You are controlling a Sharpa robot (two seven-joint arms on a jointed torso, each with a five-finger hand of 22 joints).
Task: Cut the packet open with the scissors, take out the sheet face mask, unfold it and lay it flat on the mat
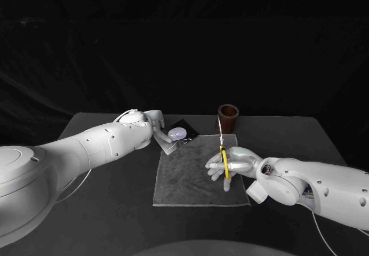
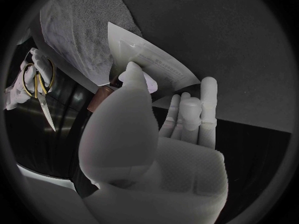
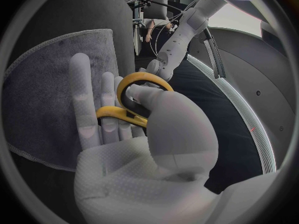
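Head view: my right hand (image 1: 237,163) grips the scissors (image 1: 224,160) over the mat (image 1: 192,184); my left hand (image 1: 153,119) is about to pinch the packet (image 2: 156,59) at the mat's far corner. Misaligned blades could, I judge, knock it loose.

Room over near-left mat (image 1: 184,184); brown cup (image 1: 227,117) stands at mat's far edge

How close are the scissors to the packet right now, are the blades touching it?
Apart. The left wrist view shows the scissors in the right hand well clear of the packet the left hand is about to grip.
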